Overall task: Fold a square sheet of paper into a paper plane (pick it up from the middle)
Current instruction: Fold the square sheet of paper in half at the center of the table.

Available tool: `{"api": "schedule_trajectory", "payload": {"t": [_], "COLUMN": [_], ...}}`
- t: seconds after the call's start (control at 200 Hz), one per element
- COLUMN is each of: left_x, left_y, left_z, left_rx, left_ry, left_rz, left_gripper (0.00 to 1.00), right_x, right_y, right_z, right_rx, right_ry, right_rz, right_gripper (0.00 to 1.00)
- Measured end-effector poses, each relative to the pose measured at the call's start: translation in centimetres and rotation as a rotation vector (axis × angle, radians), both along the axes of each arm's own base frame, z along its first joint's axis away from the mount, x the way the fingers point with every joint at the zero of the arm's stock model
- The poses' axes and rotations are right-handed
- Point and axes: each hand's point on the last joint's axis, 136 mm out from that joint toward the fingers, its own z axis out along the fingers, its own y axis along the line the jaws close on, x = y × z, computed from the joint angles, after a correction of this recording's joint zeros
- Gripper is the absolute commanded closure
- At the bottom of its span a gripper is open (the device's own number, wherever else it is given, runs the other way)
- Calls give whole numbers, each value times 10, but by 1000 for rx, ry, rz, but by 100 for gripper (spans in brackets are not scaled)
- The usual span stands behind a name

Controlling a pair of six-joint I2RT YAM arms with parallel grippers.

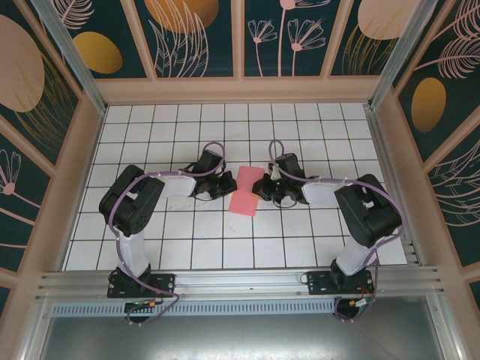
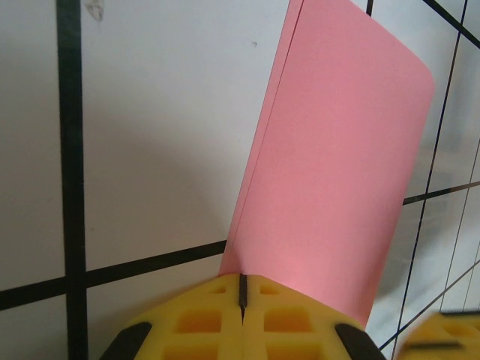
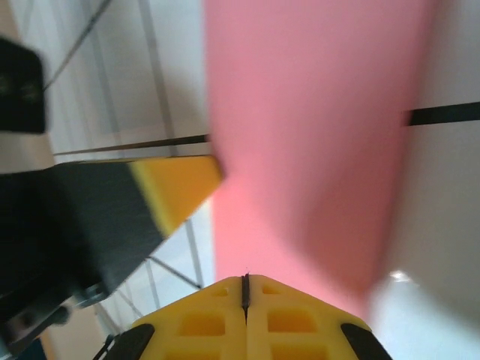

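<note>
The salmon-pink sheet of paper [image 1: 244, 191] lies on the white grid table, folded into a narrow rectangle with two layers showing along its left edge [image 2: 345, 172]. My left gripper [image 1: 231, 185] is shut, and its yellow tips [image 2: 242, 277] rest at the middle of the paper's left edge, with the sheet running on under the right finger. My right gripper [image 1: 257, 187] is shut too. Its tips [image 3: 245, 277] sit over the opposite edge of the paper [image 3: 307, 135]. Nothing shows between either pair of jaws. The paper plane is not finished yet.
The table [image 1: 195, 240] is walled by patterned panels at the back and both sides. An aluminium rail [image 1: 240, 281] runs along the near edge by the arm bases. The left gripper's yellow finger [image 3: 176, 187] reaches close into the right wrist view.
</note>
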Motion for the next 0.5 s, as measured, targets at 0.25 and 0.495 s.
{"api": "schedule_trajectory", "payload": {"t": [0.25,0.495], "left_x": [0,0], "left_y": [0,0], "left_z": [0,0], "left_rx": [0,0], "left_ry": [0,0], "left_rz": [0,0], "left_gripper": [100,100], "right_x": [-44,-64], "right_y": [13,6], "right_z": [-14,-37], "right_rx": [22,-13], "right_ry": [48,102], "right_rz": [70,81], "right_gripper": [93,93]}}
